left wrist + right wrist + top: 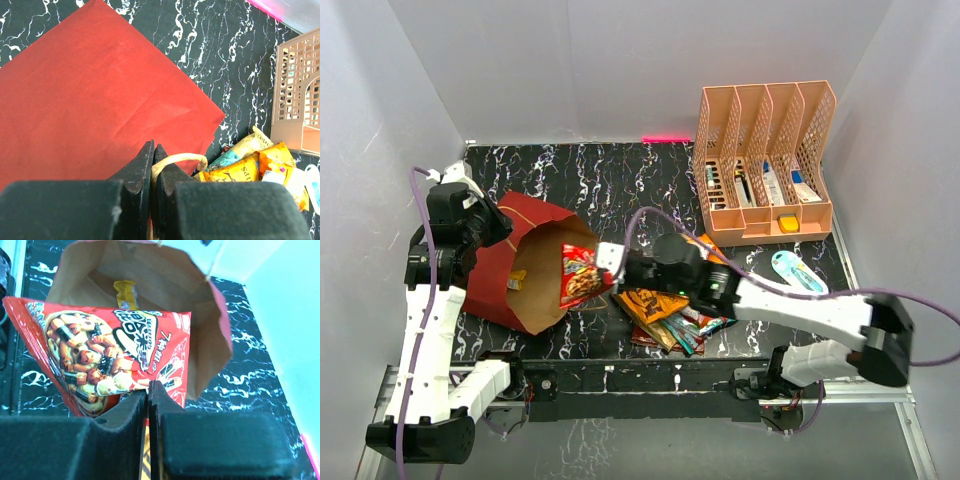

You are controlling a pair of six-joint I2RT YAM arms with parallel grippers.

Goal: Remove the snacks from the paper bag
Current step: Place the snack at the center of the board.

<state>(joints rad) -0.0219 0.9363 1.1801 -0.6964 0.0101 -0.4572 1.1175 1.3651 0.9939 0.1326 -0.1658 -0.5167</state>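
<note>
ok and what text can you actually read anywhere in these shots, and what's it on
"CRISP": on the pale yellow packet, left wrist view.
"SU", rest cut off: on the orange packet beside it.
What looks like "7", next to large non-Latin characters I cannot read: on the red snack packet.
Labels on the items in the peach file organiser: too small to read.

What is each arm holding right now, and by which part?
The right fingers pinch the red packet by its edge, at the mouth of the bag. The left fingers grip the bag by its handle.
</note>
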